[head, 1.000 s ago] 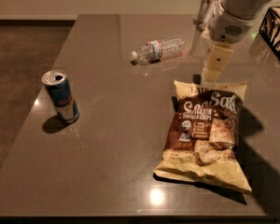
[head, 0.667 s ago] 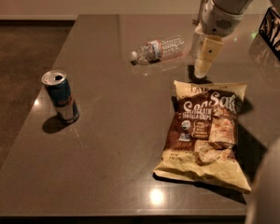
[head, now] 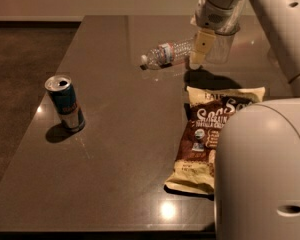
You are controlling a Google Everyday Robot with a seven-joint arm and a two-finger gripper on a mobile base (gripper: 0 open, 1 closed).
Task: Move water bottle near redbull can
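Note:
The water bottle (head: 168, 54) lies on its side at the far middle of the dark table (head: 125, 149), its white cap pointing left. The redbull can (head: 65, 103) stands upright near the table's left edge, well apart from the bottle. My gripper (head: 198, 50) hangs from the arm at the upper right, its yellowish fingertip just at the bottle's right end, above the table.
A brown and cream chip bag (head: 208, 134) lies flat at the right of the table. A clear glass tumbler (head: 221, 46) stands behind the gripper. The arm's large white body (head: 262, 174) fills the lower right corner.
The gripper has moved left and toward the bottle's right end. The arm's white body has swung into the lower right. Bottle, can and bag have not moved.

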